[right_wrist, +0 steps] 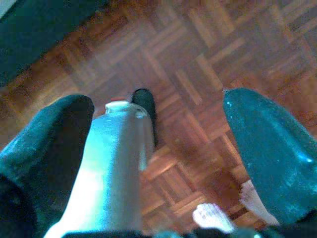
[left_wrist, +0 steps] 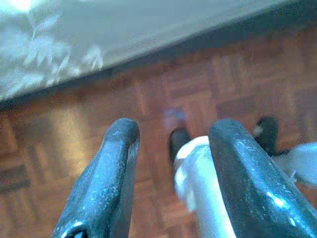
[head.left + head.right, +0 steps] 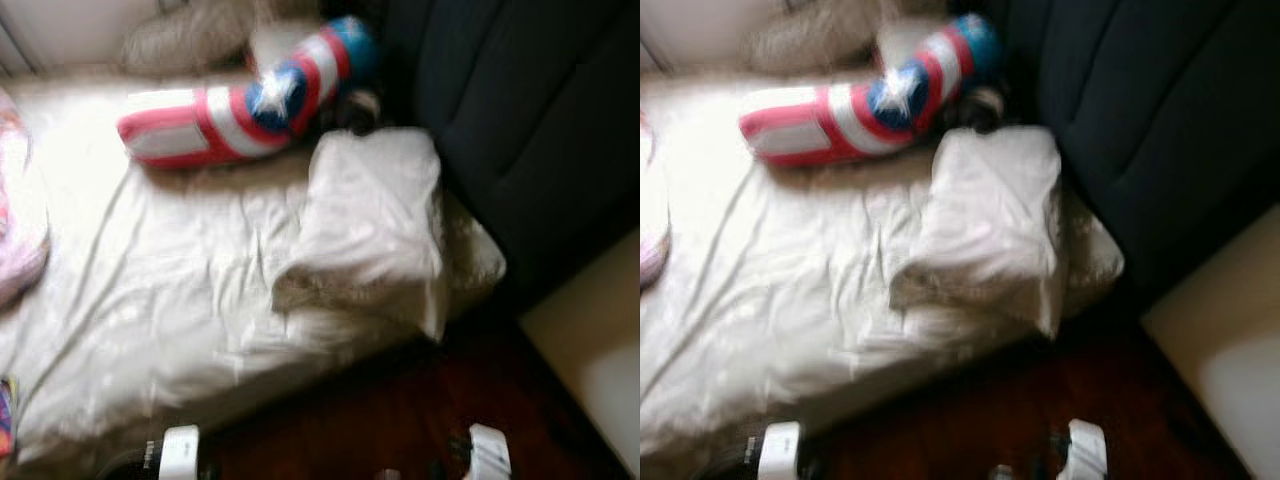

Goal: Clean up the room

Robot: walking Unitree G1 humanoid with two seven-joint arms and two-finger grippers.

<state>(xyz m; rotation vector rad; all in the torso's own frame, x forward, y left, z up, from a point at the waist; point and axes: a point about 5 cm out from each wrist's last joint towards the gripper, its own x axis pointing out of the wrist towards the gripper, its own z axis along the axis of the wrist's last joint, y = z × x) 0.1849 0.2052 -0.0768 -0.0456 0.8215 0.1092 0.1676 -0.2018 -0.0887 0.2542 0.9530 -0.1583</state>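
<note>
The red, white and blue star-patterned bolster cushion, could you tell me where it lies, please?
The red, white and blue star-patterned bolster cushion lies at the head of the white-sheeted bed, just beyond the crumpled white pillow, beside the dark padded headboard.

Dark headboard [image 3: 520, 130], parquet floor [image 1: 198, 74], perhaps someone's bare toes [image 1: 213, 218].

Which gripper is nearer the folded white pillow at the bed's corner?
Right, though only slightly. The pillow lies ahead, toward the robot's right. The right arm hangs almost straight below it over the wooden floor; the left arm hangs farther left, by the bed's edge.
</note>
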